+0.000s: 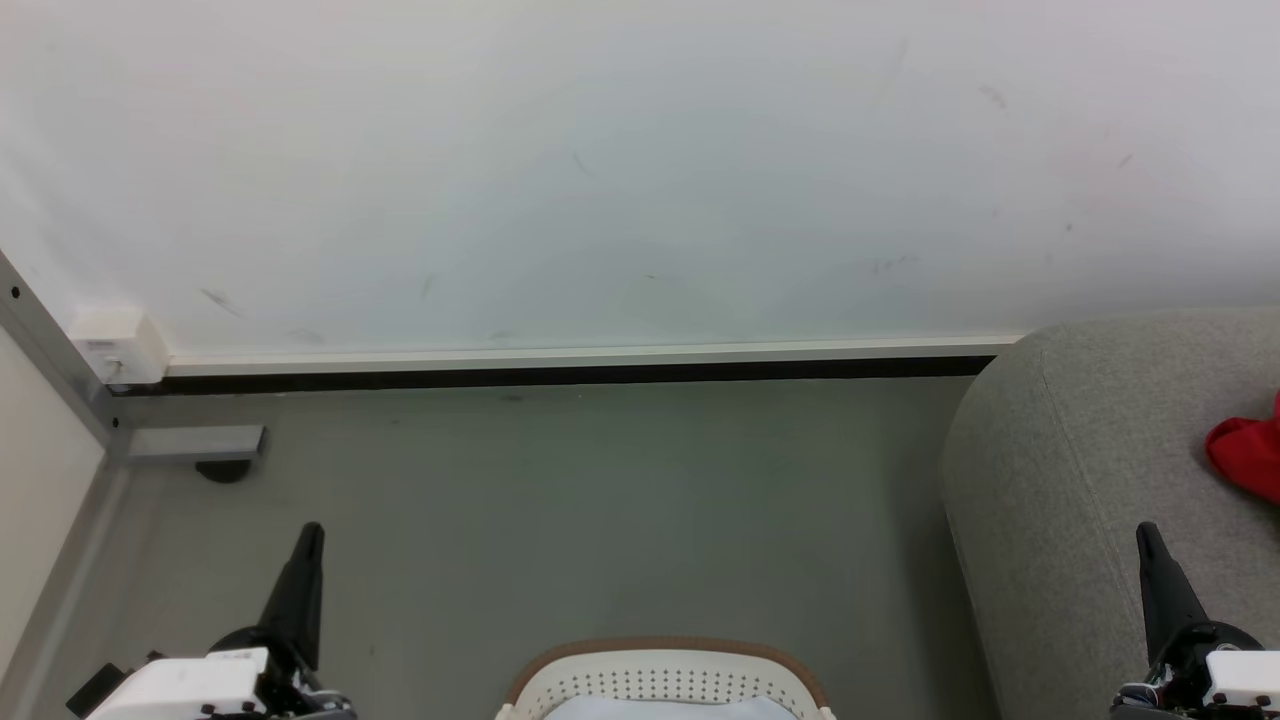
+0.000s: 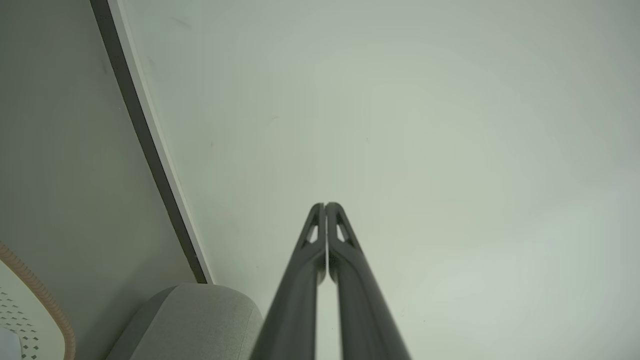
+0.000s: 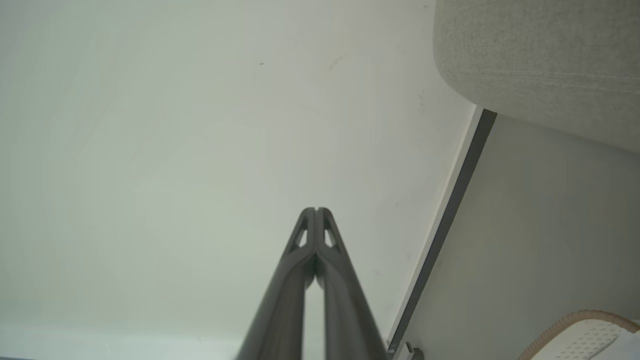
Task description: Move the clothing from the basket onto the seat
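The white basket with its tan-brown rim sits on the floor at the bottom centre of the head view, with a pale white garment showing inside. Its rim also shows in the left wrist view and in the right wrist view. The grey seat fills the right side, and a red garment lies on it at the far right edge. My left gripper is shut and held up at lower left, holding nothing. Over the seat's front, my right gripper is shut too, holding nothing.
A white wall with a dark skirting strip runs across the back. A metal frame post and foot stand at the left, with a small white box on the wall. Grey floor lies between the basket and the wall.
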Robot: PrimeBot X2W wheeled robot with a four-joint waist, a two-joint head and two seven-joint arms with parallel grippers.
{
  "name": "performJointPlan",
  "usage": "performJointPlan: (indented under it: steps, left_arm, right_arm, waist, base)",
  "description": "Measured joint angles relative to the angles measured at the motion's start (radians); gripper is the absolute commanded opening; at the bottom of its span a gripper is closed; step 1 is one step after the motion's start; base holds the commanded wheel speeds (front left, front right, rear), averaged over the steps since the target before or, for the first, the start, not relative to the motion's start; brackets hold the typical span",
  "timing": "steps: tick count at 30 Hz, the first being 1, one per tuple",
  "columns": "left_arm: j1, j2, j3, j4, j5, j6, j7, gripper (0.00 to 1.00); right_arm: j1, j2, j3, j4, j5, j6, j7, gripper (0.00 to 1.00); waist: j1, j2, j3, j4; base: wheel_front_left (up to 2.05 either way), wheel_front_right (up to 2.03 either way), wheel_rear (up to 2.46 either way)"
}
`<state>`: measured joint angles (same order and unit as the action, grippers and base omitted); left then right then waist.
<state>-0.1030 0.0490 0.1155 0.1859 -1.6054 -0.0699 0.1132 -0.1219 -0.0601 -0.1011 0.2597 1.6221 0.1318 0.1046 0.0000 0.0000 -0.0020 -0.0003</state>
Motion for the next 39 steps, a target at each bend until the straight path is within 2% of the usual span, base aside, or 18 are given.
performJointPlan:
  steps: [39]
  left_arm:
    - [0.0, 0.0, 0.0, 0.0, 0.0, 0.0, 0.0, 0.0]
  right_arm:
    - [0.0, -0.006, 0.009, 0.0, 0.007, 0.0, -0.006, 0.0]
  waist:
    - [0.0, 0.0, 0.0, 0.0]
  base:
    - [0.0, 0.0, 0.0]
